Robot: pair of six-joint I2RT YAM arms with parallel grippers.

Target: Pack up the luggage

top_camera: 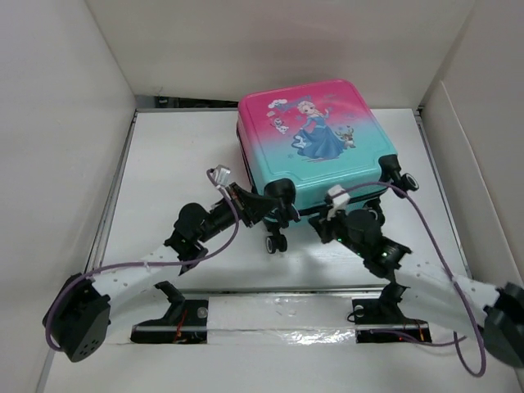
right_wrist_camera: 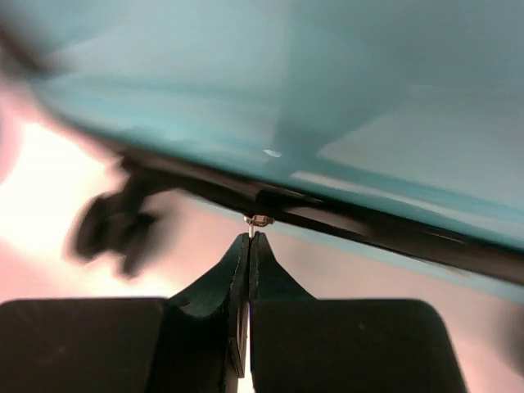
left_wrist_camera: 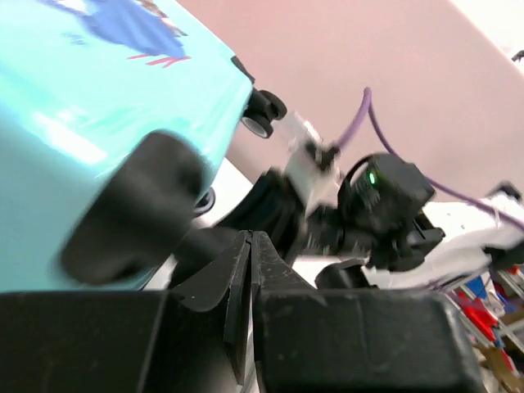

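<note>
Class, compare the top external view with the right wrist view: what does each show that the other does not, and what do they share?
Only the top external view: the whole luggage lying on the white table, its pink end and princess picture, and the left gripper at its near left corner.
Only the right wrist view: a small silvery piece on the black seam, with the right gripper shut, its tips right at that piece.
Both: the teal shell, a black wheel and the right arm's end.
</note>
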